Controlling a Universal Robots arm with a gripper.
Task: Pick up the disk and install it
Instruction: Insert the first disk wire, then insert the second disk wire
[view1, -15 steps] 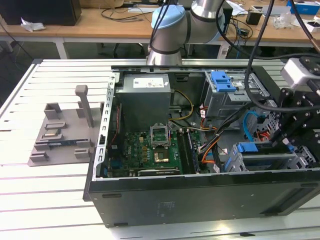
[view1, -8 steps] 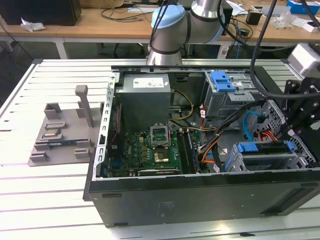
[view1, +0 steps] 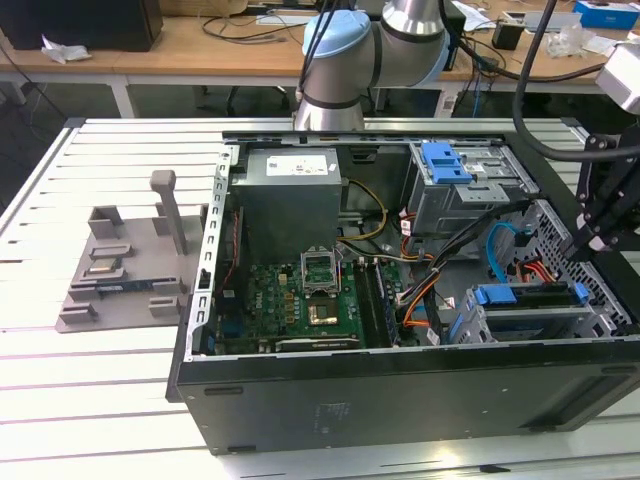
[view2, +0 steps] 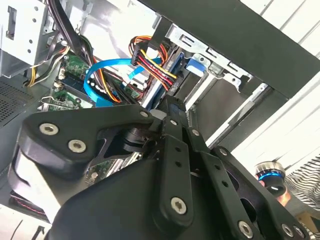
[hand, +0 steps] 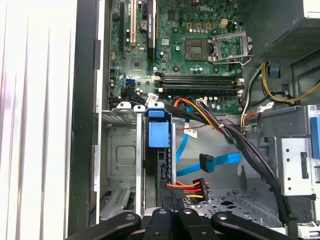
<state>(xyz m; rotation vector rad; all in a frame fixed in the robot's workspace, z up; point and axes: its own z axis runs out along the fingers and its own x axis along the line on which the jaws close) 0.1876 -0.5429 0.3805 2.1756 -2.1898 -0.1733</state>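
From my remote seat I see the open computer case (view1: 400, 395) lying on its side on the slatted table (view1: 90, 390), with the arm reaching over it from the far edge. The gripper (view1: 585, 245) hangs at the exterior view's right end of the case, over the drive cage. The disk (view1: 530, 298) sits on edge in that cage, with blue rails at both ends.

In the first wrist view the disk (hand: 165, 170) runs as a dark slab from the blue latch (hand: 159, 132) down to the gripper (hand: 170, 202). The fingers are drawn close together above its upper edge (not yet gripping it, as far as I can judge). A plug with red, yellow and black wires (hand: 192, 187) lies just beside the disk, and a blue flat cable (hand: 220, 162) curls nearby.

In the second wrist view the fingers (view2: 172, 150) converge above the same dark edge.

The green motherboard (view1: 300, 300) and the grey power box (view1: 290, 200) fill the case's other half. A grey plastic fixture (view1: 120, 270) stands on the table, well apart from the case.
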